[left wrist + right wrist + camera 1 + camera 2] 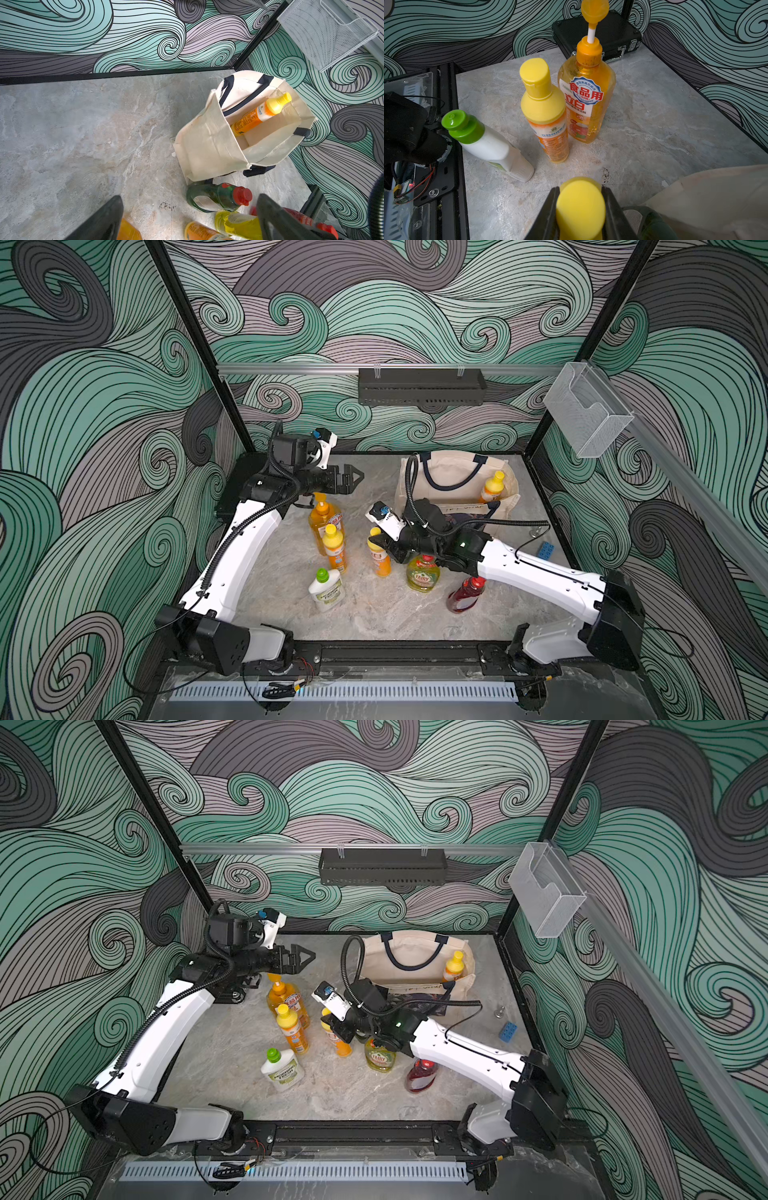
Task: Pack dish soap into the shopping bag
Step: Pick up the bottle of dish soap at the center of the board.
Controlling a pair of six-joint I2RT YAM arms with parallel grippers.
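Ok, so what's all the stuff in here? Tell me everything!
Marbled table: one, grey, under everything.
Canvas tote bag: one, cream with navy handles, table's back.
Tall plastic pump bottle: one, orange, middle.
Yellow-capped plastic bottles: three, orange; one beside the pump bottle, one held by the right tool, one inside the tote.
Green-capped plastic bottle: one, white, near the front.
Red-capped plastic bottles: three; yellow-green "Fairy", red, dark green; by the right arm.
Hard case: one, black, back corner.
Studded block: one, blue, table's right edge.
Wall tray: one, black, back wall.
Left tool: one, black, open, by the pump bottle.
Right tool: one, black, shut on a yellow-capped bottle.
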